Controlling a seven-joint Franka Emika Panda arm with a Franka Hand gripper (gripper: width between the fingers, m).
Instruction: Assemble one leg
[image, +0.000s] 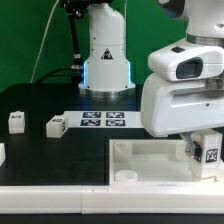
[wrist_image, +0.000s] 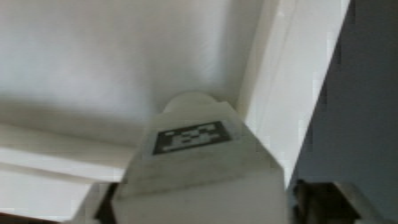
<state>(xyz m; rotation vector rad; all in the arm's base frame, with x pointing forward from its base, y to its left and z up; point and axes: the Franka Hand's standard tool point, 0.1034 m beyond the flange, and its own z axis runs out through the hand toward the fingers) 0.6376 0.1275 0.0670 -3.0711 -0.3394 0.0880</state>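
Observation:
My gripper (image: 205, 152) is closing on a leg (image: 209, 154), a small white block with a black-and-white tag, at the right corner of the large white square tray-like piece (image: 150, 155). In the wrist view the leg (wrist_image: 199, 150) fills the space between my dark fingers (wrist_image: 329, 200), its tag facing the camera, with the tray's inner wall and raised rim (wrist_image: 285, 60) just beyond it. Two more legs (image: 55, 126) (image: 16, 121) lie on the black table at the exterior view's left.
The marker board (image: 103, 119) lies flat behind the tray. The arm's white base (image: 105, 55) stands at the back. A white part edge (image: 2, 153) shows at the exterior view's far left. A round socket (image: 124, 176) sits at the tray's front edge.

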